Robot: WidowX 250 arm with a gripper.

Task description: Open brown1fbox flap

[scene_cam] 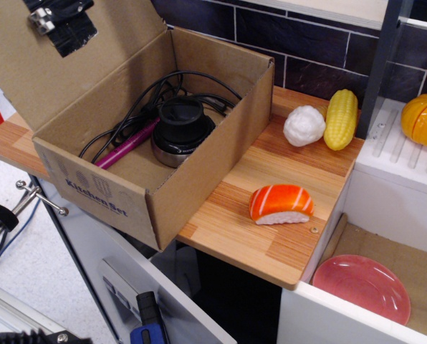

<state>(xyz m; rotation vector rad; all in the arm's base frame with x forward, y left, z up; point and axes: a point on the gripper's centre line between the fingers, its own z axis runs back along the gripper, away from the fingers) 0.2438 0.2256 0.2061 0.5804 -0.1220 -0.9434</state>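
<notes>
Brown1fbox (152, 165) sits on the left end of the wooden desk (285, 236), its front-left corner hanging past the desk edge. Flap (63, 72) stands up and leans outward off the left long edge, inner face toward me with black tape and a metal clip on it, box mouth fully clear. The tool's gripping end is out of view; can't tell whether it touches the card or how wide it's spread, and I see nothing gripped. Inside the box: black round device (181, 129), pink stick (127, 145), black cables (138, 107). Right of the box, bare desk runs to the sushi piece (281, 204); white cauliflower (304, 125) and corn (341, 118) sit touching by the back wall. Red plate (362, 287) is on the lower shelf, well apart.
</notes>
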